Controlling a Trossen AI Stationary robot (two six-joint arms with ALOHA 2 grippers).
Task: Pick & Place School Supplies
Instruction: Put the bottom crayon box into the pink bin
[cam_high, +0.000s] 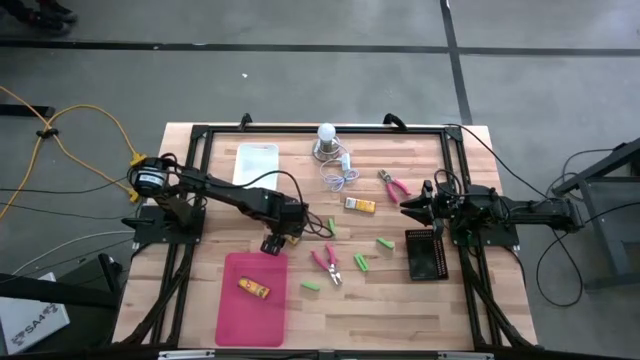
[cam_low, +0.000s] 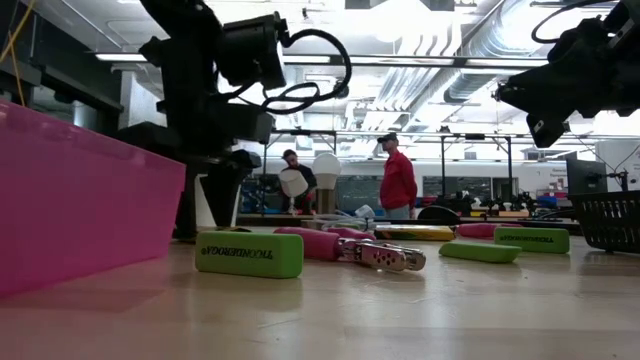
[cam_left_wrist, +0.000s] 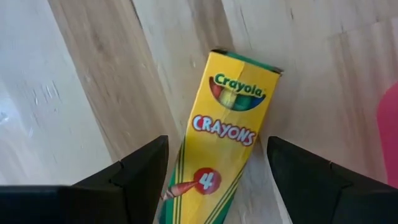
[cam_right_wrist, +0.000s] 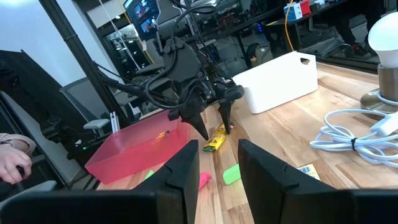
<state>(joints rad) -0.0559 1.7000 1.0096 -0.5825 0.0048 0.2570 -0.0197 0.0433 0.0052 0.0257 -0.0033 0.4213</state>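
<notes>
Left wrist view shows a yellow Crayola crayon box (cam_left_wrist: 219, 134) lying flat on the wooden table (cam_left_wrist: 93, 93), directly between the left gripper's (cam_left_wrist: 214, 180) two dark fingers. The jaws stand wide, one finger on each long side of the box, with bare wood showing in both gaps, so nothing is gripped yet. The box's long axis runs forward out of the jaw gap, slightly slanted across it, its green-edged top end pointing away from the wrist. That spacing looks like a straddle set up for a pinch across the narrow width.

From above, the left gripper (cam_high: 279, 240) hangs just beyond the pink bin (cam_high: 232, 310), where another crayon box (cam_high: 253, 288) already lies; the bin's nearness suggests a short carry. A third crayon box (cam_high: 360, 205) rests near the table's middle, well outside the jaws, with green erasers (cam_high: 361, 264) and pink-handled pliers (cam_high: 327, 263) scattered around it.

The right gripper (cam_high: 412, 205) waits by a black basket (cam_high: 422, 254), its fingers (cam_right_wrist: 186, 171) parted and empty.
</notes>
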